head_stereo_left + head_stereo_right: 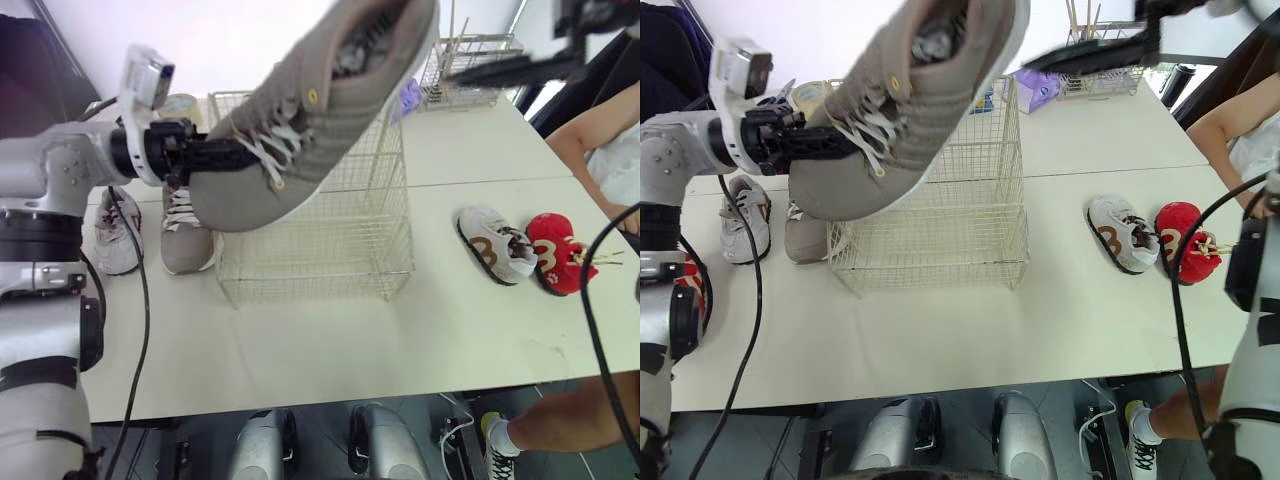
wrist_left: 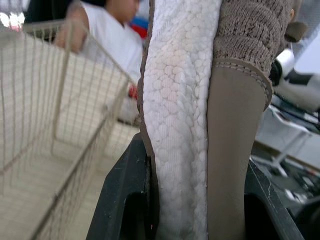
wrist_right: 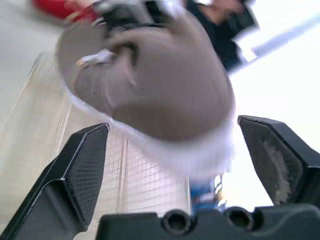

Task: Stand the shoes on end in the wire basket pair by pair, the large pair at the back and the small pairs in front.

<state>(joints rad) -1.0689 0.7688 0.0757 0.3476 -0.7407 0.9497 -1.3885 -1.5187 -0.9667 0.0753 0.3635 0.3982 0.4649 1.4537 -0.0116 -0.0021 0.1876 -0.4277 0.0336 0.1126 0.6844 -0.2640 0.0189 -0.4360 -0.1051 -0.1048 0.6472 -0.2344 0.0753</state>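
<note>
Eye views: left gripper (image 1: 235, 152) pinches large taupe sneaker (image 1: 330, 110), tilted above wire basket (image 1: 330, 250) on bench (image 1: 400, 340).
Left wrist: sole clamped edgewise.
Right wrist: right gripper (image 3: 172, 127) spread, facing the shoe.
Hazard: narrow hold; sneaker may slip or snag the rim.

Matt knit cloth & pebbled foam sole are seen on grey shoe (image 1: 300, 130); wire basket (image 1: 330, 250): coated metal; table (image 1: 400, 340) smooth, matt.

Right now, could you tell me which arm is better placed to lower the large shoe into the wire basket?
Left. The left gripper is shut on the large shoe, raised beside the wire basket. The right gripper is open near the heel and holds nothing.
</note>
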